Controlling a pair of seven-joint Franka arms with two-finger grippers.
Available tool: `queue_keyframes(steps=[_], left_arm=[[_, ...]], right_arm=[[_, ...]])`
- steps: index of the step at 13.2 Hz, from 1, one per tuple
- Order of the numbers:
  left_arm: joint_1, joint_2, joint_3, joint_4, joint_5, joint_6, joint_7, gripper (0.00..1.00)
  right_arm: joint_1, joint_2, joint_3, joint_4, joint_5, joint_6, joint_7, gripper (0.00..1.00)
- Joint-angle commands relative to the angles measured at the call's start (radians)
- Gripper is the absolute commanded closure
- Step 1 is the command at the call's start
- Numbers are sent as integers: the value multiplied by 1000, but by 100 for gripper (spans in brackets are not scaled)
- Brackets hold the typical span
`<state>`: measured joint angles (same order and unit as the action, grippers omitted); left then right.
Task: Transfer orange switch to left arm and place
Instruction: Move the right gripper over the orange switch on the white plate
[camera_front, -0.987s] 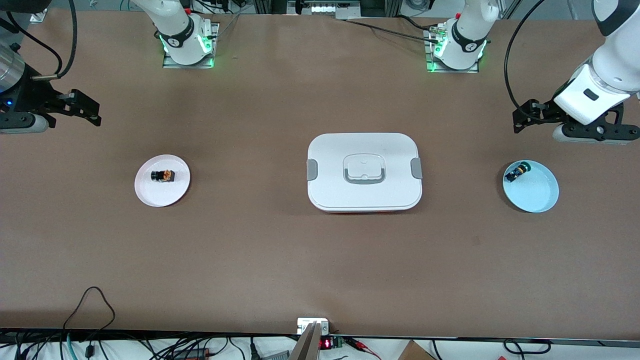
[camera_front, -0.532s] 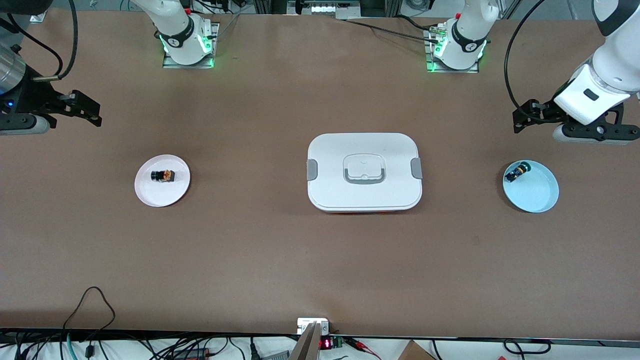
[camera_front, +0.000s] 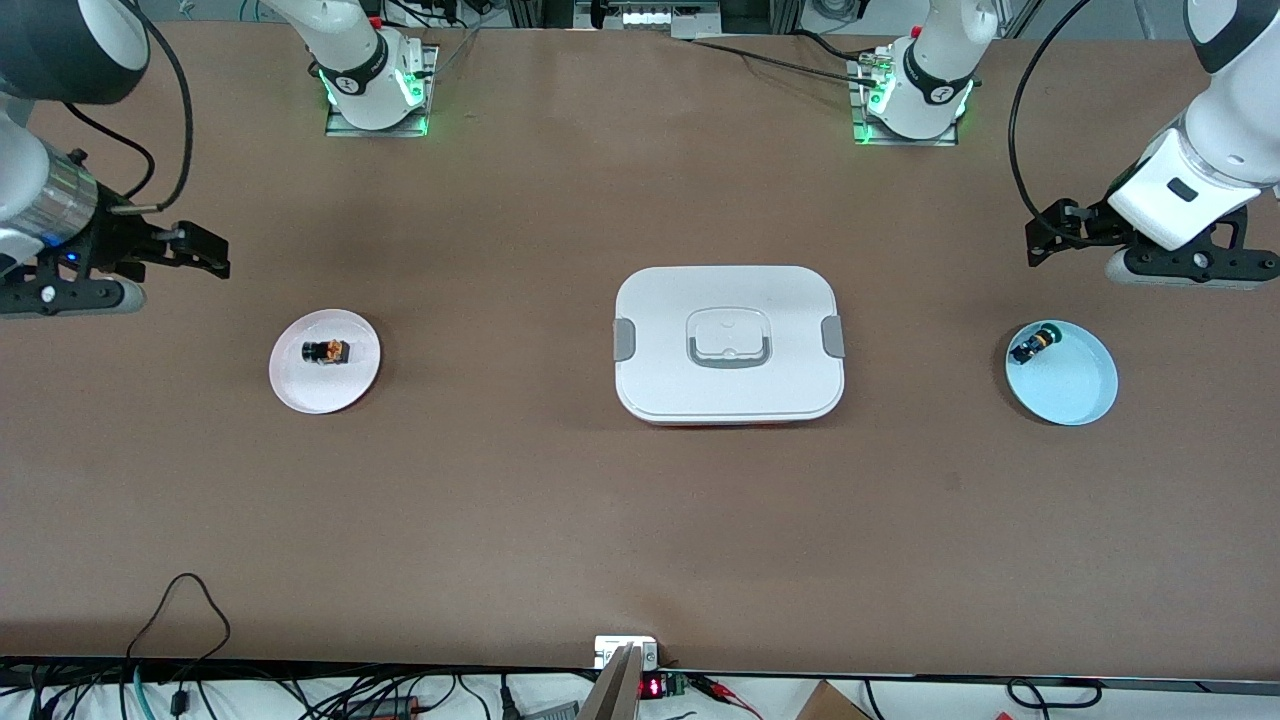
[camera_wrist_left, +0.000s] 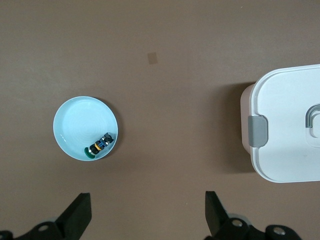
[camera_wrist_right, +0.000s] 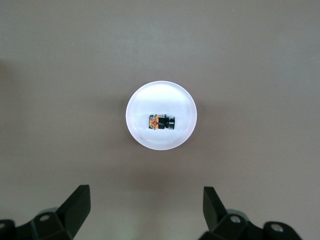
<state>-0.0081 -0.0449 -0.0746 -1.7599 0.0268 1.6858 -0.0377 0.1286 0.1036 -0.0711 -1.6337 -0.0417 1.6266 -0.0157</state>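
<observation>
The orange switch lies on its side on a small white plate toward the right arm's end of the table; it also shows in the right wrist view. My right gripper is open and empty, up in the air over bare table beside that plate. The white box sits mid-table, and its end shows in the left wrist view. My left gripper is open and empty, over bare table beside a light blue plate.
The light blue plate holds a small black switch with a green-yellow top, also seen in the left wrist view. Cables and electronics line the table edge nearest the camera. The arm bases stand along the table's top edge.
My right arm has moved toward the white plate and a little lower in the front view. The left arm, switches, plates and box have not moved.
</observation>
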Motion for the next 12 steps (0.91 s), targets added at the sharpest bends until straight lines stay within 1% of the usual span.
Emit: queue_keyframes(steps=[1, 3, 4, 5, 8, 12], left_arm=[[10, 10, -7, 23, -8, -14, 2, 0], [10, 10, -7, 23, -8, -14, 2, 0], [10, 10, -7, 23, -8, -14, 2, 0], [10, 10, -7, 23, -8, -14, 2, 0], [11, 10, -4, 23, -8, -14, 4, 0], [11, 10, -2, 22, -8, -14, 4, 0]], right_arm=[[0, 62, 5, 23, 3, 51, 2, 0], [17, 94, 7, 25, -29, 72, 3, 0], [46, 106, 8, 23, -68, 75, 40, 0], [58, 123, 8, 23, -81, 81, 92, 0], [57, 171, 8, 3, -73, 127, 105, 0], [60, 165, 7, -161, -84, 293, 106, 0]])
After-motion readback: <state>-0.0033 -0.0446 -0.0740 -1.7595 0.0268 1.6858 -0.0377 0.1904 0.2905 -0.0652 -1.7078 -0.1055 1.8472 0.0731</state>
